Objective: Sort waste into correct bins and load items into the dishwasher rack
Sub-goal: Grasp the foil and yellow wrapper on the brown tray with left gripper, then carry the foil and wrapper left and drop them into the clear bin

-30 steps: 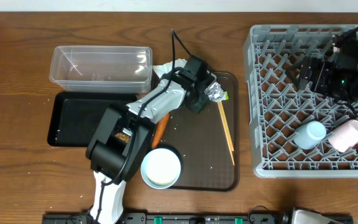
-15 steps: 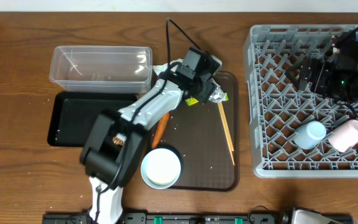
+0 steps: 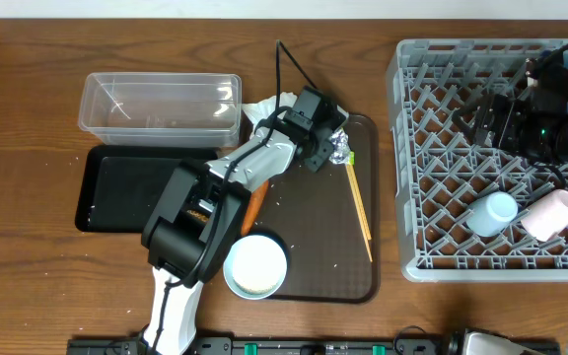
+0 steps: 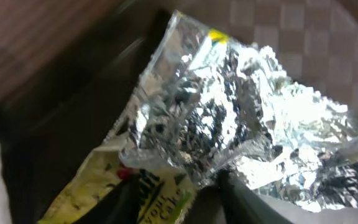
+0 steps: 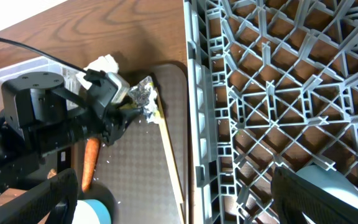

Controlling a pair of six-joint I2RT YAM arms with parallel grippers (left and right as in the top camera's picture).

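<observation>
The silver and yellow-green snack wrapper (image 3: 342,149) lies at the back of the brown serving tray and fills the left wrist view (image 4: 229,118). My left gripper (image 3: 325,141) has its fingers (image 4: 179,202) closed in on the wrapper's yellow-green end. A crumpled white napkin (image 3: 264,107), a carrot (image 3: 254,203), chopsticks (image 3: 360,205) and a light blue bowl are nearby. The light blue cup (image 3: 491,212) and pink cup (image 3: 552,213) lie in the grey rack (image 3: 432,261). My right gripper (image 3: 491,113) is open and empty above the rack (image 5: 260,93). The brown food lump is partly in view.
The clear tub (image 3: 161,106) stands at the back left with the black tray (image 3: 126,192) in front of it. The brown serving tray (image 3: 323,281) holds a few rice grains. My left arm stretches across the tray's left side.
My left gripper lifted away toward the back, then came back down onto the wrapper. The wrapper has barely shifted. The right arm has not moved.
</observation>
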